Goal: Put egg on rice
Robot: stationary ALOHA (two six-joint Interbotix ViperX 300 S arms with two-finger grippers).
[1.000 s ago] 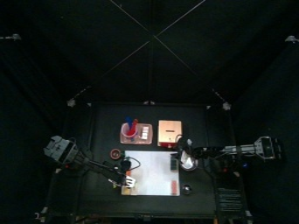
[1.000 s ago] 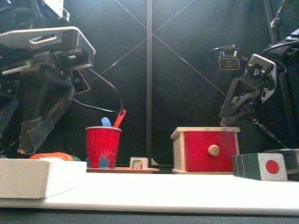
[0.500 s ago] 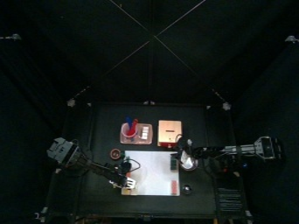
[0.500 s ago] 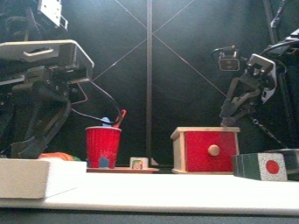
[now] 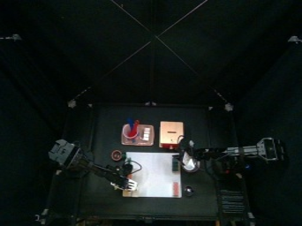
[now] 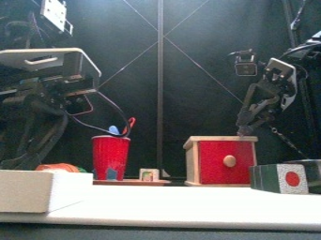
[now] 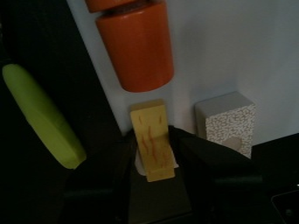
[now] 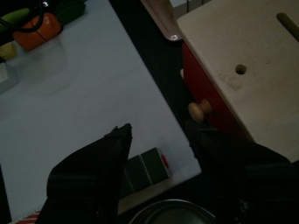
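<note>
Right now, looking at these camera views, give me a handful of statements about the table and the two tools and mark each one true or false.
1. The left tool has its jaws on either side of the egg. True.
2. The egg already sits on top of the rice block. False: it lies on the white board beside the rice block.
3. A red cup stands behind the board in the front view. True.
4. The right tool is shut on the red box. False: its jaws stand open with nothing between them.
5. An orange cylinder lies on the board near the egg. True.
</note>
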